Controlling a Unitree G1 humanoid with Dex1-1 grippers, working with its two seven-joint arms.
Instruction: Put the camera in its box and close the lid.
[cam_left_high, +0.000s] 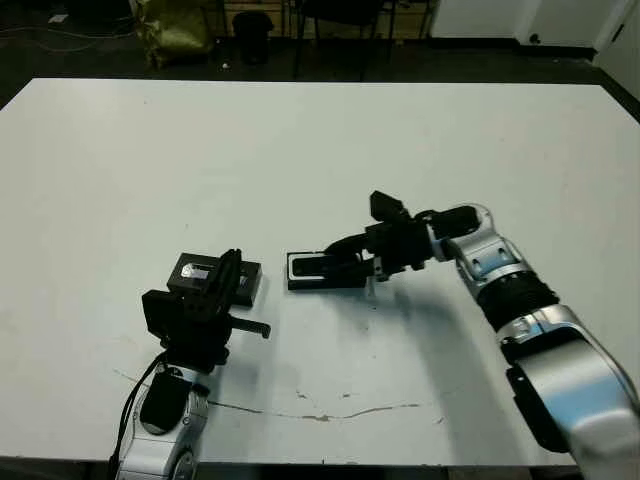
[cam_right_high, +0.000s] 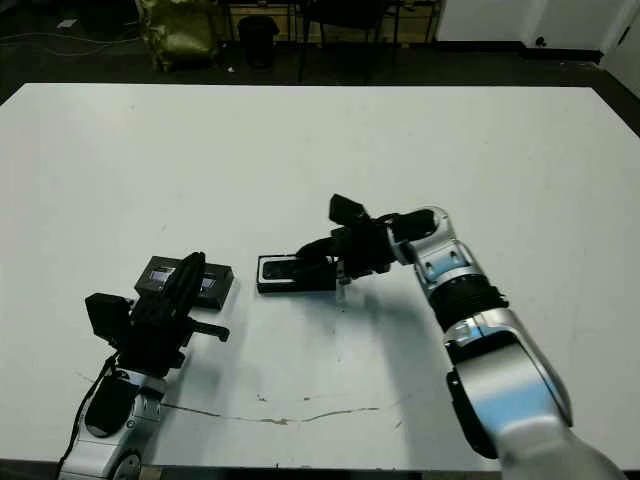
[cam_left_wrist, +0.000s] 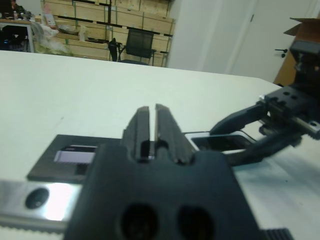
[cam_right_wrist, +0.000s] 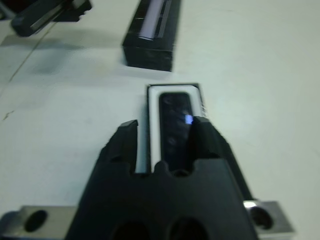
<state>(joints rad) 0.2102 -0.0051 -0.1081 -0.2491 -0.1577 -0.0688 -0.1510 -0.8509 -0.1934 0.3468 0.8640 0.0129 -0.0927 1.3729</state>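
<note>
1. Right wrist view: I see the camera lying lengthwise inside the box, on its white lining. Its glossy face points up and carries a small blue glint.

2. The right gripper sits directly over the box. Its fingers are spread apart, one on each side of the camera. I cannot tell whether the pads touch the camera's edges or only flank it, so I treat the claw as open rather than clamped.

3. Head views: the box rests on the white table, near the middle. The lid lies flat on the table just beside the box, on my left side, apart from it and not yet fitted.

4. The left gripper stands over the lid's near edge. Its two fingers are pressed nearly together with only a thin slit between them, and they hold nothing.

5. Progress, as I judge it: placing the camera appears complete or nearly so. I cannot confirm that it is fully seated at the end hidden under the gripper.

6. Remaining, as I judge it: clear the right gripper from the box, pick up the lid, align it over the box rim and press it down. The closing step has not begun.
</note>
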